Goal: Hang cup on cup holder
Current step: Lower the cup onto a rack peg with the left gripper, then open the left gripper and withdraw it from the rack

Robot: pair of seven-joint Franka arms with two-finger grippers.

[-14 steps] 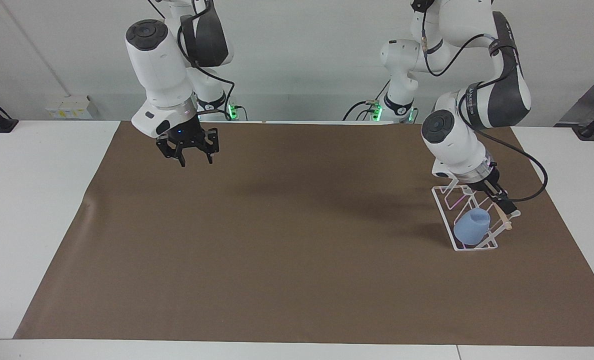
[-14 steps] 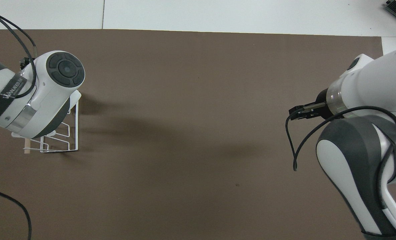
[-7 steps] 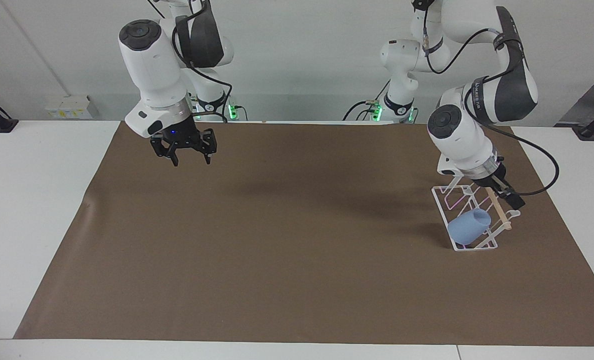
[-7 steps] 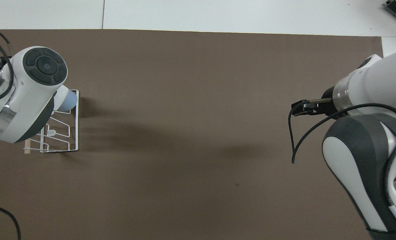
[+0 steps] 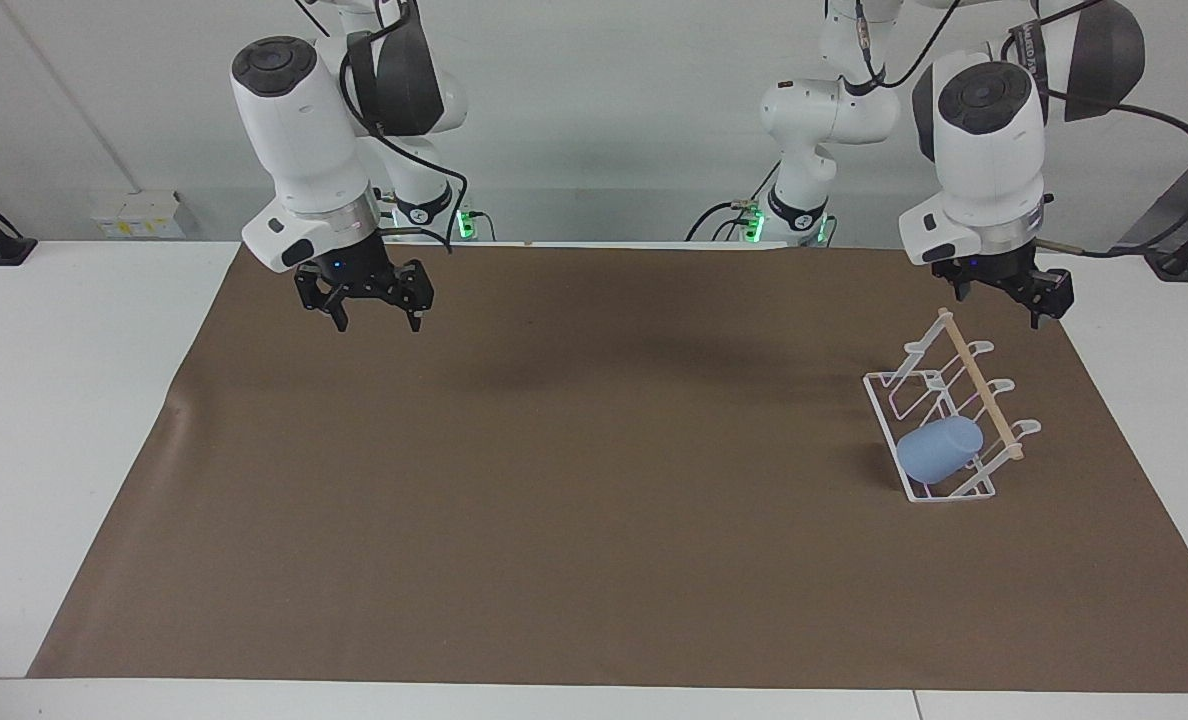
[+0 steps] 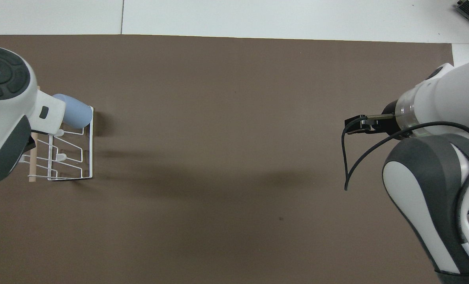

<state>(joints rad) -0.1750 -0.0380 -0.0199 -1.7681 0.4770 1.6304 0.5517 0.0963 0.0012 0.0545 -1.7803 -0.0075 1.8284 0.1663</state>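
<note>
While both arms hang in the air, the cup sits on the cup holder. The cup is light blue and small. It lies tilted on one of the slanted white wire prongs, at the end of the rack that is farthest from the robots. Nothing is touching the cup but the rack. A pale wooden stick runs along the top of the cup holder, and the other prongs have no cups on them.

The cup holder stands on a big brown mat that covers most of the white table. It is at the left arm's end of the table.

The left gripper is up in the air, over the mat just beside the long side of the rack that has the wooden stick. Its fingers are spread wide and it holds nothing. It is not touching the rack or the cup.

The right gripper waits up in the air over the mat at the right arm's end of the table. Its fingers are spread wide too, and it holds nothing.
</note>
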